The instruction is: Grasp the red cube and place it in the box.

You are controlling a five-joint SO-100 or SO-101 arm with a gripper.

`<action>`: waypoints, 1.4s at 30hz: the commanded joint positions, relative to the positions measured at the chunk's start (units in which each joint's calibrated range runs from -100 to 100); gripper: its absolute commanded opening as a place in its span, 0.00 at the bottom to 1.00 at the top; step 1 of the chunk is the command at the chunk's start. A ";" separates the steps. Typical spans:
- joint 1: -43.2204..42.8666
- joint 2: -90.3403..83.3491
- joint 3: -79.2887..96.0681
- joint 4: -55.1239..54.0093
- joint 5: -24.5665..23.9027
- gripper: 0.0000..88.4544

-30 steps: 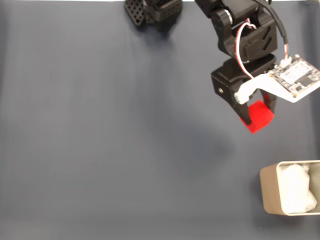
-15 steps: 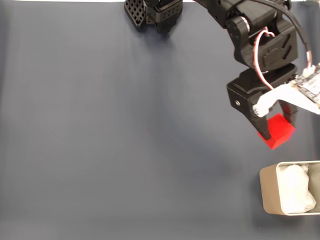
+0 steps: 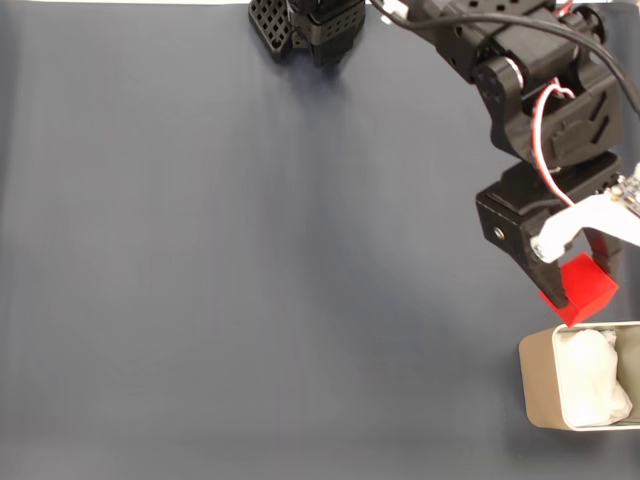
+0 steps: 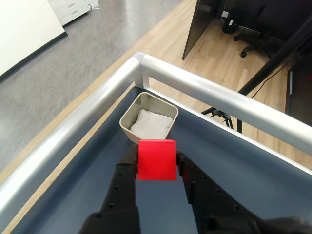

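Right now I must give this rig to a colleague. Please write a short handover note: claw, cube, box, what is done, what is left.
Claw: shut on the red cube, held above the dark blue mat.
The box: at the mat's lower right in the fixed view, open, white paper inside; the cube is next to its near rim, not yet over the opening.
Done: cube grasped and carried close to the box.
Left: move over the opening, open the claw, withdraw.

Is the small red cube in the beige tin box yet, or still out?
Out. The small red cube sits clamped in the gripper, short of the beige paper-lined tin box, which holds only white paper.
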 commanded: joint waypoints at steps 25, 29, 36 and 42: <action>0.69 16.32 -28.37 2.16 0.88 0.00; 0.55 18.49 -30.83 2.16 0.98 0.00; 0.19 22.91 -36.40 2.16 1.27 0.00; -0.16 26.29 -40.14 2.00 1.51 0.00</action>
